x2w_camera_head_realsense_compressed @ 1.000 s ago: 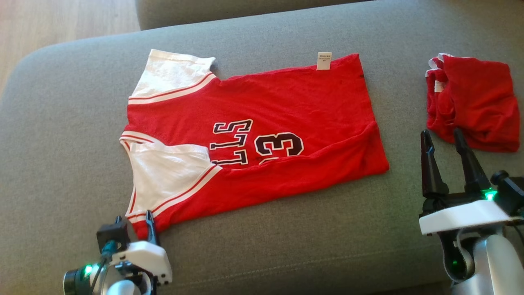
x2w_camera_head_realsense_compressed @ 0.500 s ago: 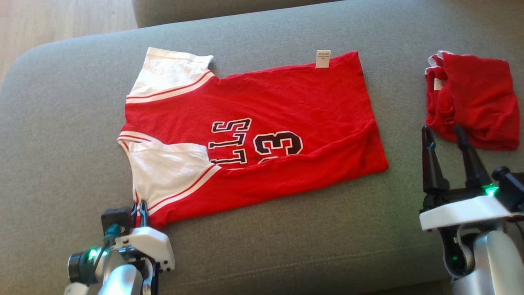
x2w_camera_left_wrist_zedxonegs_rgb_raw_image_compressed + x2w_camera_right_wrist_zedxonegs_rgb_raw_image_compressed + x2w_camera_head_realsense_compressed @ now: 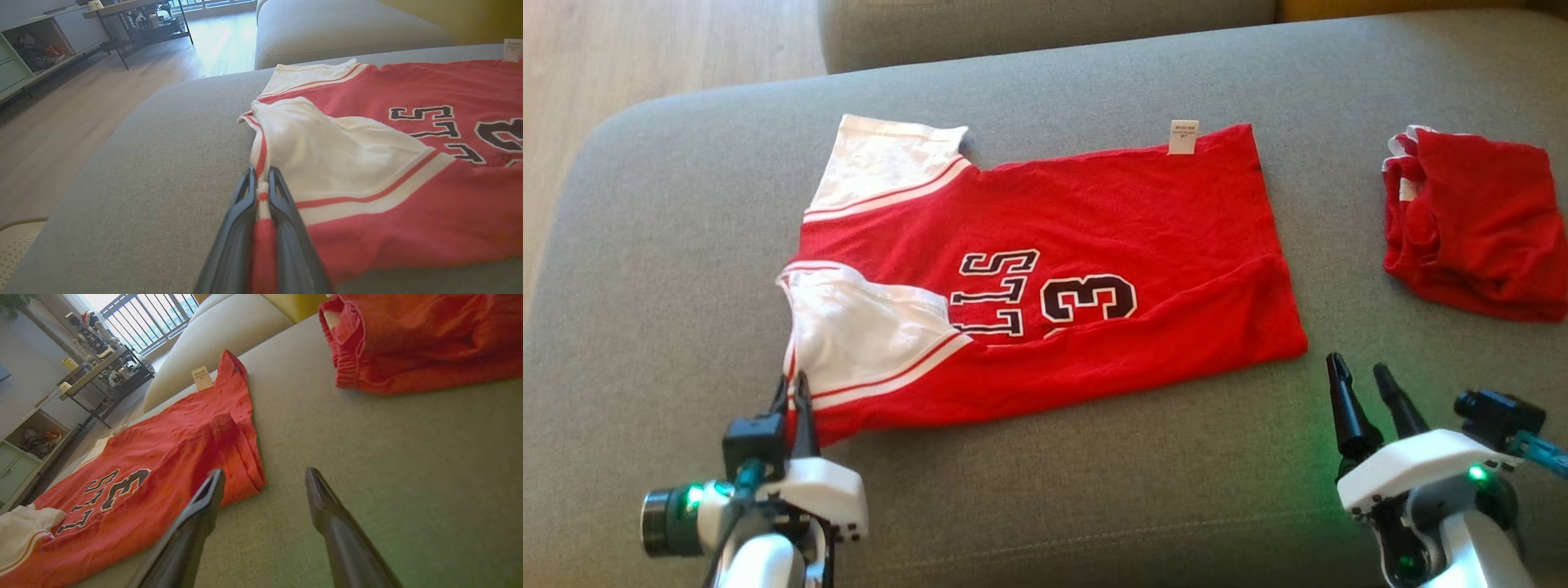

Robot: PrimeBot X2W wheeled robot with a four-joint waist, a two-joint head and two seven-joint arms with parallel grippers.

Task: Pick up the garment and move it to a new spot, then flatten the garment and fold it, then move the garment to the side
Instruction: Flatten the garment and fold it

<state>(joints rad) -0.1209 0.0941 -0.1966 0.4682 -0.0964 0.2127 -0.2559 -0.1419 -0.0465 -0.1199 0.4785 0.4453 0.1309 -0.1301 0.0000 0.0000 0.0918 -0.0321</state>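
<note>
A grey sofa cushion [image 3: 645, 245] is seen from above, with a strip of pale wooden floor [image 3: 645, 49] at the far left.

At the lower left, the left gripper [image 3: 792, 388] has its two dark fingers pressed together on the near left corner of a red jersey [image 3: 1094, 212]. In the left wrist view, the left gripper [image 3: 262, 173] has a narrow ridge of red-and-white trim pinched between its fingers.

The jersey [image 3: 408, 81] lies spread flat in the middle of the cushion, neck end to the left and hem to the right. Two white sleeves sit at its left end, the far sleeve [image 3: 882, 159] and the near sleeve [image 3: 858, 331], each edged with red and white stripes.

Mid-chest is dark lettering [image 3: 996, 294] outlined in white, lying sideways and reading "LLS", with a large numeral "3" [image 3: 1088, 298] beside it (a fold of red cloth along the near edge covers part of both).

A small white label [image 3: 1183, 136] sticks out from the far edge; its print is too small to read.

At the lower right, the right gripper [image 3: 1357, 365] is just beyond the jersey's near right corner, fingers spread apart and holding nothing. In the right wrist view, the right gripper [image 3: 264, 472] points at bare cushion, with the jersey [image 3: 163, 457] beside its left finger.

At the far right, well apart from the jersey, lies a folded red garment [image 3: 1478, 229] with white trim.
</note>
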